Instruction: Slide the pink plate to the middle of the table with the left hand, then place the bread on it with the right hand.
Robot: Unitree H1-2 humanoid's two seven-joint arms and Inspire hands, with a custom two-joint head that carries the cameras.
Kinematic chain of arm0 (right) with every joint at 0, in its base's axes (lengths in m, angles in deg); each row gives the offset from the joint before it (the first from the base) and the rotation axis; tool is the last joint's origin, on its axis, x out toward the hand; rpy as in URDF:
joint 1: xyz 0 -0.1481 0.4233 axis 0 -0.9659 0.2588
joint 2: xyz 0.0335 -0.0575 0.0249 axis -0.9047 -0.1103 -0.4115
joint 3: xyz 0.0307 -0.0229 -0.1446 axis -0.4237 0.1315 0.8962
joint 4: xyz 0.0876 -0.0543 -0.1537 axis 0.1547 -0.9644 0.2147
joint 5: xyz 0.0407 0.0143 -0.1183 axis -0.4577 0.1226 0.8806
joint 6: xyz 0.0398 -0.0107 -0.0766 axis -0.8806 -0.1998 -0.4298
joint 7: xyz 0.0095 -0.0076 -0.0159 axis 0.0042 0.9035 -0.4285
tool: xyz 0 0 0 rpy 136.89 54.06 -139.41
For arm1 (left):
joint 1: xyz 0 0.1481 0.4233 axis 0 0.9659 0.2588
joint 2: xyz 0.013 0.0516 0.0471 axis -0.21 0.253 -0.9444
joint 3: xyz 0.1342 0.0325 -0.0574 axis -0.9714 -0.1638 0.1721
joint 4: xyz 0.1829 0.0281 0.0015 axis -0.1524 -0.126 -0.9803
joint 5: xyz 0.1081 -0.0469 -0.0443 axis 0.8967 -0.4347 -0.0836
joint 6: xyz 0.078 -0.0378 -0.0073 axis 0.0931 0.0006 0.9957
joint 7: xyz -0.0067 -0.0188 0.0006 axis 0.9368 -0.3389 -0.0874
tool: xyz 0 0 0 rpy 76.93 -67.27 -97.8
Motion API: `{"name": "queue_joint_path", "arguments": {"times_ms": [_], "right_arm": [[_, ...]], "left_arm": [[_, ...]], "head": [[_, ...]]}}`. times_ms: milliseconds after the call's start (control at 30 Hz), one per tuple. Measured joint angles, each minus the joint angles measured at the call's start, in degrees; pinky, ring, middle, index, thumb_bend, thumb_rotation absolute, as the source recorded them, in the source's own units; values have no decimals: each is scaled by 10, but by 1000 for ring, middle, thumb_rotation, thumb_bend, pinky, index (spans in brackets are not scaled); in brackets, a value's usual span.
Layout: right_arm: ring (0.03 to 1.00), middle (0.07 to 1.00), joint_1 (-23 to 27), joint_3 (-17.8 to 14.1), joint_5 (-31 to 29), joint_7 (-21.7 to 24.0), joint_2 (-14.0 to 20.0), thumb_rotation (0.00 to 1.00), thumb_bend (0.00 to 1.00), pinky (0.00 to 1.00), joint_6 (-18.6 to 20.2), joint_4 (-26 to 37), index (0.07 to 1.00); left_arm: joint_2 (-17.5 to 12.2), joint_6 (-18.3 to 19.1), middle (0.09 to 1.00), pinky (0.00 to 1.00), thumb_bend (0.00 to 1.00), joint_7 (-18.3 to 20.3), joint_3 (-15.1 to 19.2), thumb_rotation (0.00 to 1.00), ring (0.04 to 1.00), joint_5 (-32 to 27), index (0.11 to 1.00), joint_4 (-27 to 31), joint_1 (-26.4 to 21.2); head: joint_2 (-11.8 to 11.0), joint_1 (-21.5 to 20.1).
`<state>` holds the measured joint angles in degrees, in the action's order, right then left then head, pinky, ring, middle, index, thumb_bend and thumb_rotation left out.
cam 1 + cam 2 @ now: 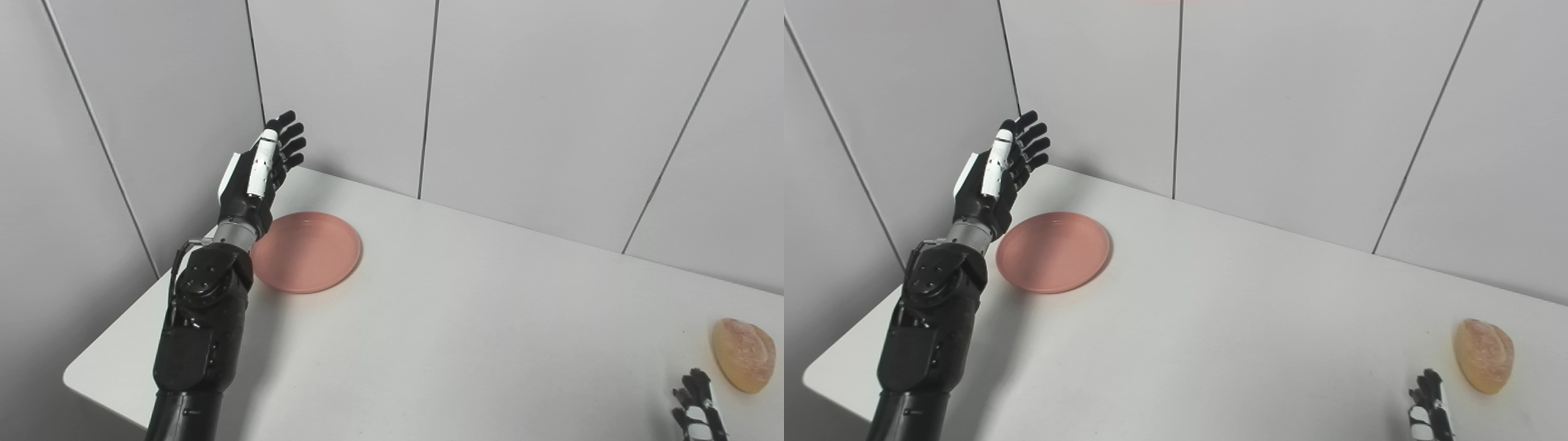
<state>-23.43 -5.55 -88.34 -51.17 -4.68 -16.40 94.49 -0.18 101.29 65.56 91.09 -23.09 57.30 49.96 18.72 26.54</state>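
While raised beside pink plate (306, 251), left hand (260, 174) open.

The plate (306, 251) is a plain salmon pink, one flat tone with a slightly darker rim and no pattern. The bread (743, 354) is golden tan, paler and yellowish along its lower edge, with a pinkish-brown speckled crust on top. The left hand (260, 174) is black, with a white strip running along one finger and a white panel on its back; its wrist is a silver-grey ring above a glossy black forearm. The right hand (698, 409) is black with white patches. The table (465, 324) is plain white, and the wall panels (551, 104) are light grey with thin dark seams
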Motion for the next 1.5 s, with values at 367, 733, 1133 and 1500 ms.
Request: {"name": "queue_joint_path", "arguments": {"times_ms": [367, 733, 1133, 1500], "right_arm": [[1000, 1000, 0, -4, -17, 9, 1, 1000, 144, 992, 0, -2, 1000], [1000, 1000, 0, -4, -15, 9, 2, 1000, 170, 994, 0, -2, 1000], [998, 1000, 0, -4, -11, 9, 2, 1000, 166, 987, 0, -2, 1000], [991, 1000, 0, -4, -11, 9, 2, 1000, 185, 970, 0, -3, 1000]], "left_arm": [[-26, 0, 869, 875, 342, 1, 34, 1000, 870, -26, 846, -49, -4], [-42, 0, 876, 867, 331, 5, 60, 1000, 873, -62, 855, -103, -6], [-49, -1, 875, 892, 304, 14, 71, 1000, 880, -87, 857, -141, -4], [-49, -3, 875, 894, 303, 14, 67, 1000, 883, -85, 847, -167, -4]], "head": [[1, 4], [3, 4], [4, 4], [7, -1]]}}
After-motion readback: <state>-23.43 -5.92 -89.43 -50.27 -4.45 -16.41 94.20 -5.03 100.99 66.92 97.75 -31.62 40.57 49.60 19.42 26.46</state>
